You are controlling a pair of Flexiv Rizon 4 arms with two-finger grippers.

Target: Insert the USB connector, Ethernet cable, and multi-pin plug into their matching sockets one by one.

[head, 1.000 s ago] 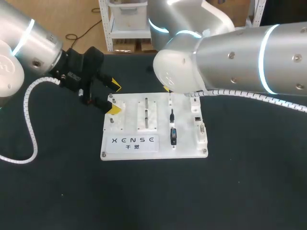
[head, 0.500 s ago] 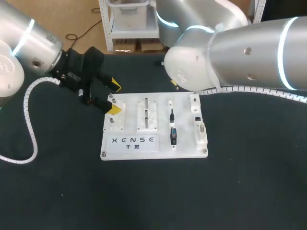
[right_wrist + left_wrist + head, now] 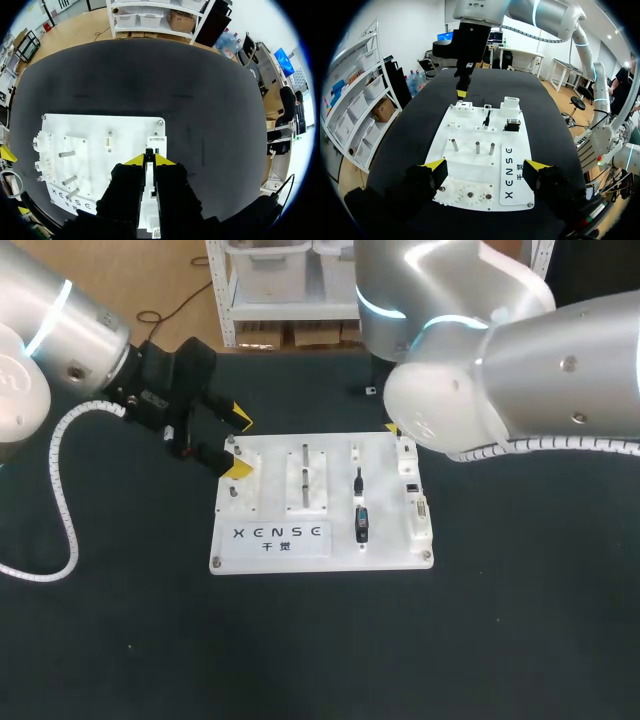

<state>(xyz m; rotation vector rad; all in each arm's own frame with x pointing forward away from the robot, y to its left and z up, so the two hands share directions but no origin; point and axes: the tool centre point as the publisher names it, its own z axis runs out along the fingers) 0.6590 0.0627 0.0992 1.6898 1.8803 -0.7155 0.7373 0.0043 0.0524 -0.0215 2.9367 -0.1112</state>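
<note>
White board [image 3: 320, 545]: slim black plug [image 3: 358, 480] and broad black plug [image 3: 361, 524] stand right of its middle. Right gripper [image 3: 149, 159], above its far right corner, pinches a thin dark plug [image 3: 148, 151] (type unclear). Left gripper [image 3: 238, 443], fingers spread wide, hangs over its far left corner.

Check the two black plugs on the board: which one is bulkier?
The blocky plug level with the lettering; the thin plug beyond it is much narrower.
</note>
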